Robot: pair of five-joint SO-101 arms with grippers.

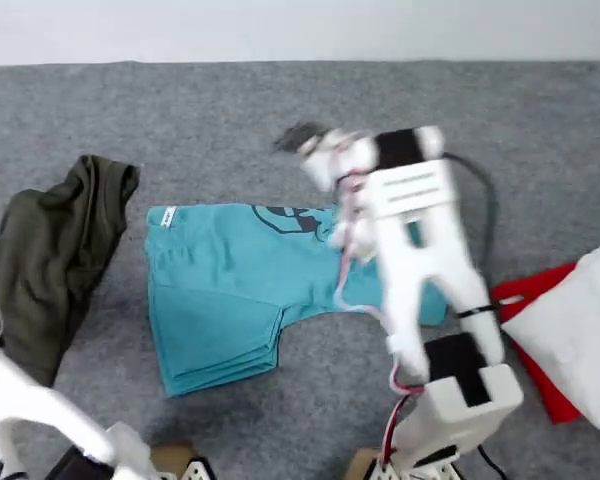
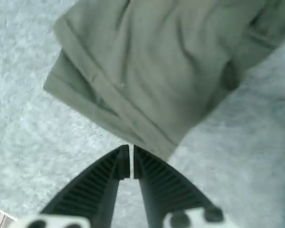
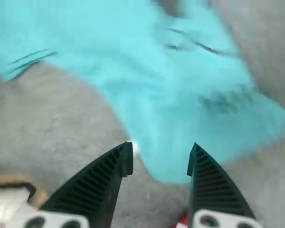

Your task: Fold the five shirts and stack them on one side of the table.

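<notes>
A teal shirt [image 1: 230, 290] lies partly folded in the middle of the grey table, its left part doubled over. My right gripper [image 3: 161, 154] hangs open above the shirt's edge [image 3: 180, 104], nothing between its fingers; in the high view the right arm [image 1: 420, 250] stretches over the shirt's right side. An olive shirt [image 1: 50, 250] lies crumpled at the left. My left gripper [image 2: 131, 164] is shut and empty, its tips just short of the hem of the olive shirt [image 2: 147, 71]. White [image 1: 580, 330] and red [image 1: 540, 300] shirts lie folded and stacked at the right edge.
The grey carpet-like table top [image 1: 230, 110] is bare behind the shirts. The right arm's base [image 1: 450, 410] stands at the front edge, and the left arm's white link [image 1: 25, 400] at the front left corner.
</notes>
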